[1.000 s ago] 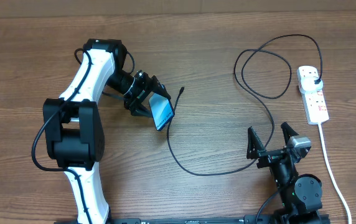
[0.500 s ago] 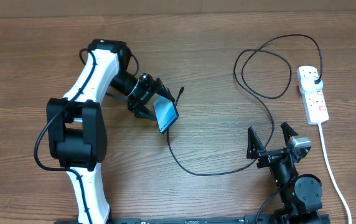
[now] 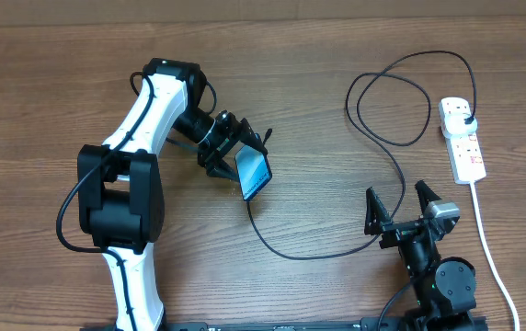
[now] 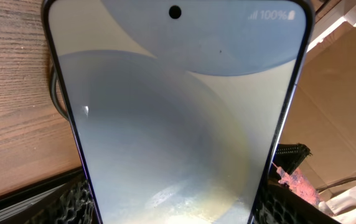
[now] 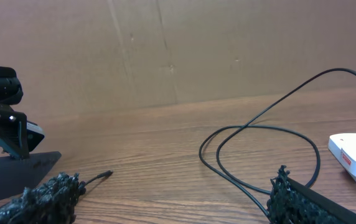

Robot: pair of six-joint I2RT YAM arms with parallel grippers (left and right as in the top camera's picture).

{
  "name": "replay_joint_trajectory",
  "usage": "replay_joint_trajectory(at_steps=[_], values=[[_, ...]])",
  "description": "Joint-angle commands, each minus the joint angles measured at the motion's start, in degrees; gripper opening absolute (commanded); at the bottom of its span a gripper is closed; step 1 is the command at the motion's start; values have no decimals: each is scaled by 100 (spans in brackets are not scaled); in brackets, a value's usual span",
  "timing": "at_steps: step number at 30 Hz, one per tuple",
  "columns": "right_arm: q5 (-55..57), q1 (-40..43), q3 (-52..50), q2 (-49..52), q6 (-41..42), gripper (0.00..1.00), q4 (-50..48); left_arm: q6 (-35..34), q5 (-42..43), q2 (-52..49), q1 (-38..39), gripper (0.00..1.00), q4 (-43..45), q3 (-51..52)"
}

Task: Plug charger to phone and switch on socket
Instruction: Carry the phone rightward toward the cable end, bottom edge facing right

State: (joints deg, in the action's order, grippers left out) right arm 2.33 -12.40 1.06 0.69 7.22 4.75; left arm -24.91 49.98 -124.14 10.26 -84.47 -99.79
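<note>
- Left claw (image 3: 247, 164) clenched on the phone (image 3: 257, 174). Phone is tilted, lit screen facing up, left of table (image 3: 337, 55) centre. Can't tell if it touches the table.
- Left wrist view: phone screen fills the frame, fingers (image 4: 72, 202) at both lower edges.
- Charger cable (image 3: 401, 164) lies looped on the table. Connector tip (image 3: 269, 132) is loose, just beside the left claw. Black plug (image 3: 466, 119) is seated in the socket (image 3: 465, 152).
- Socket sits at the right side, white cord (image 3: 489, 248) trailing to the near edge.
- Right claw (image 3: 395, 191) released, nothing between its fingers, near the cable, well apart from the phone.
</note>
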Motion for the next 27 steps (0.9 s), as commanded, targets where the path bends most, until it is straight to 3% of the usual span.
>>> replay_joint_trajectory(at_steps=[1,27], values=[[-11,26,-61,-52,-44,100,-24,68,271,-24,28,50,-63,-173],[-11,26,-61,-52,-44,100,-22,177,557,-24,26,45,-249,-173]])
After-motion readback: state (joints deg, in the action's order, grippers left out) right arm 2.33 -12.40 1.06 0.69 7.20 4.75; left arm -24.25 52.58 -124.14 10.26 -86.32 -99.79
